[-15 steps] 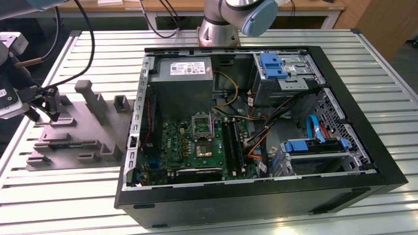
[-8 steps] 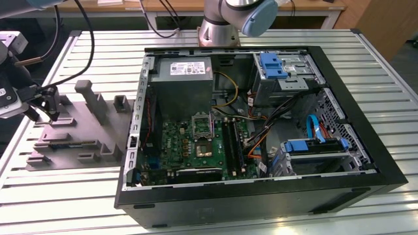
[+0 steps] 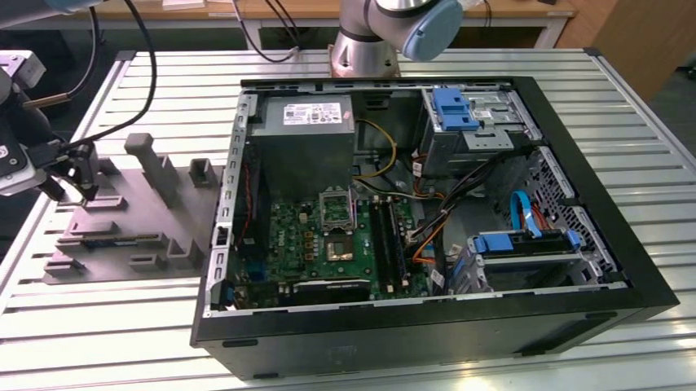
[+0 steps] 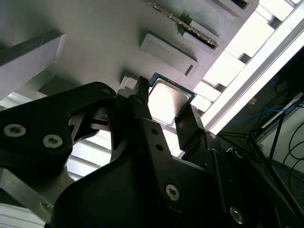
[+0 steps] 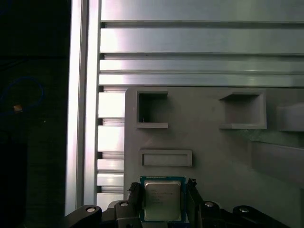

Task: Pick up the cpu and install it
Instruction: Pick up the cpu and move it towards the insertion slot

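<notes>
The cpu (image 5: pixel 162 202), a small flat square chip with a pale silver top, sits between the two black fingertips of my gripper (image 5: pixel 162 187). Both fingers press against its opposite edges. In the second wrist view the cpu (image 4: pixel 168 99) shows the same way inside the gripper (image 4: pixel 165 111), close over the grey moulded tray (image 4: pixel 95 38). In the exterior view my gripper (image 3: pixel 77 191) is at the far left corner of that tray (image 3: pixel 120 236), well left of the open computer case. The green board's metal-framed socket (image 3: pixel 339 244) lies inside the case.
The black computer case (image 3: pixel 435 326) lies open on the slatted aluminium table (image 3: pixel 109 326), holding a grey power-supply box (image 3: pixel 310 138), blue drive brackets (image 3: pixel 455 110) and loose cables. Upright posts (image 3: pixel 152 163) rise from the tray beside the gripper. The table edge (image 5: pixel 83 118) runs close by.
</notes>
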You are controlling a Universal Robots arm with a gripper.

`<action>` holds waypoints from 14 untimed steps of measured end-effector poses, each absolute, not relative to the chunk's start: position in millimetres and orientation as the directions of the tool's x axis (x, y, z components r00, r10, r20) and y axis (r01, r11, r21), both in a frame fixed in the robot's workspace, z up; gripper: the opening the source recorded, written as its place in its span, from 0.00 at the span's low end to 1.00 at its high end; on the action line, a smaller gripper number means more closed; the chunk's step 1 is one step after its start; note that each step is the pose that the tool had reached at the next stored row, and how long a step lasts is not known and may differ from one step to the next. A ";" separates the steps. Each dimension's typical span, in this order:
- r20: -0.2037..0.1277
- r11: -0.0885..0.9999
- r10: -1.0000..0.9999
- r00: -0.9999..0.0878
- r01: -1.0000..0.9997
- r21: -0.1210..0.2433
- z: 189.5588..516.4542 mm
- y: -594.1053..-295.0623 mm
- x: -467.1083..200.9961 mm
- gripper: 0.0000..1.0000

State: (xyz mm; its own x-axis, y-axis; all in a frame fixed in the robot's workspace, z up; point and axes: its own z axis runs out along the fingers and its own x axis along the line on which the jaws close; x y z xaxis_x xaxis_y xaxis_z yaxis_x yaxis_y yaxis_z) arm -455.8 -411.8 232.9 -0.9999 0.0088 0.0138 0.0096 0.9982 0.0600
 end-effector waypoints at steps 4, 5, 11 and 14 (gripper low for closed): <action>0.014 0.998 0.009 -1.000 0.010 0.060 234.0 -411.8 -455.8 0.47; 0.014 0.998 0.009 -1.000 0.010 0.060 234.2 -411.8 -455.9 0.47; 0.014 0.998 0.009 -1.000 0.010 0.060 235.7 -411.8 -455.8 0.47; 0.014 0.998 0.009 -1.000 0.010 0.060 236.4 -411.8 -455.8 0.47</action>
State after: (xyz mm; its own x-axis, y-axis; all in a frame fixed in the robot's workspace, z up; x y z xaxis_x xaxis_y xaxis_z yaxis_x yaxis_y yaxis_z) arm -455.8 -411.8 236.4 -0.9999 0.0088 0.0138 0.0096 0.9981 0.0601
